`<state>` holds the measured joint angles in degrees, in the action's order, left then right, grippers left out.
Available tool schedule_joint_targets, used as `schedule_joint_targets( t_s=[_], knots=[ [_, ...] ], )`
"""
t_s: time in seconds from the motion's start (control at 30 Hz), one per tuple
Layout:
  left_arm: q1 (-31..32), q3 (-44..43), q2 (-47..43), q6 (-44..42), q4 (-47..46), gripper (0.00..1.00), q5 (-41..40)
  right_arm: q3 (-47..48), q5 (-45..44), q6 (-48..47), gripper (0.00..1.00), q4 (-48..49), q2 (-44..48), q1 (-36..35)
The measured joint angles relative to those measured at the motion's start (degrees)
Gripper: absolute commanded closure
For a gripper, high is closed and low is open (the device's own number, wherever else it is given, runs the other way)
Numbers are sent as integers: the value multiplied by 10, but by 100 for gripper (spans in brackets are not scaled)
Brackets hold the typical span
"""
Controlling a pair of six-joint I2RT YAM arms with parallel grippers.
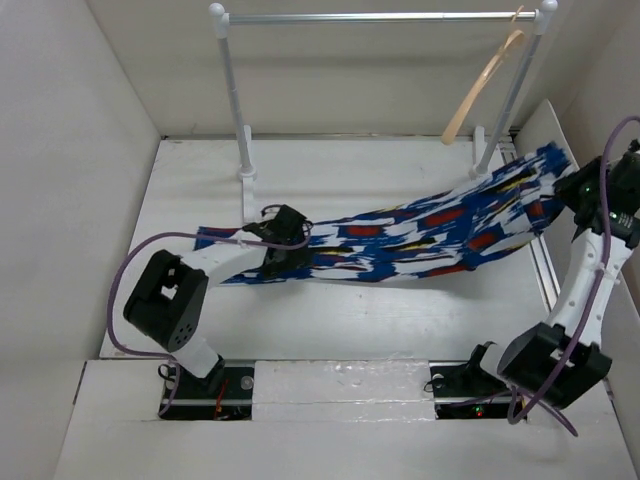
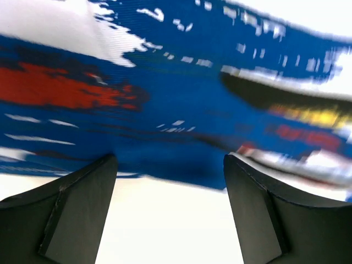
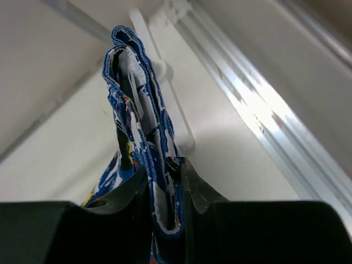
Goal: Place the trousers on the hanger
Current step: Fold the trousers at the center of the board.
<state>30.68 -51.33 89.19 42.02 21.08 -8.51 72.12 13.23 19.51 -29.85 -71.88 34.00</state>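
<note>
Top external — right arm (image 1: 585, 285) raised, jaws clamped on trousers (image 1: 420, 235); left arm (image 1: 225, 262) low, jaws apart.

The trousers (image 1: 420, 235), blue and white with red, black and yellow dashes, are stretched as a long band across the table (image 1: 350, 320). The left end lies flat and the folded right end is held raised. The hanger (image 1: 485, 85), of thin pale wood, is hung tilted on the rail (image 1: 380, 17) near that raised end.
</note>
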Motion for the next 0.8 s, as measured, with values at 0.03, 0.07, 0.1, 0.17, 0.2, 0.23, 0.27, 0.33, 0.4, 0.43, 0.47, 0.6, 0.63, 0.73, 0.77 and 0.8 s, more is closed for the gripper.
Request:
schedule_joint_targets(
  t_s=[0.03,0.07,0.1,0.17,0.2,0.23,0.27,0.33,0.4,0.43,0.47,0.6,0.63,0.73,0.77,0.8],
  knots=[
    [25,-15,11,2,0,25,2,21,-2,-3,100,-3,16,2],
    [48,-33,26,2,0,25,5,38,-3,-7,100,-4,28,3],
    [72,-54,42,3,0,25,10,54,-4,-12,100,-7,39,4],
    [114,-99,81,3,0,25,18,82,-4,-21,100,-18,52,3],
    [133,-122,102,3,2,25,22,95,-6,-28,100,-24,54,0],
    [149,-146,122,2,3,24,28,103,-13,-38,100,-35,55,-8],
    [162,-166,141,2,1,24,33,112,-13,-38,100,-36,56,-24],
    [186,-206,172,-6,19,24,36,122,-25,-48,100,-47,57,-78],
    [200,-233,191,-12,24,24,40,127,-48,-54,100,-53,57,-163],
    [201,-235,191,-14,24,24,43,129,-65,-57,100,-58,56,-214],
    [197,-235,185,-16,28,24,44,134,-81,-57,100,-62,52,-266],
    [126,-216,112,-24,46,24,45,178,-144,-53,100,-67,6,-458],
    [94,-210,80,-26,49,23,42,194,-162,-49,100,-69,-11,-496],
    [-12,-192,-27,-31,43,23,29,243,-202,-45,100,-68,-71,-589],
    [-51,-184,-66,-32,38,23,26,262,-211,-43,100,-68,-96,-614],
    [-92,-175,-102,-32,29,23,24,280,-219,-43,100,-66,-121,-637]
  ],
)
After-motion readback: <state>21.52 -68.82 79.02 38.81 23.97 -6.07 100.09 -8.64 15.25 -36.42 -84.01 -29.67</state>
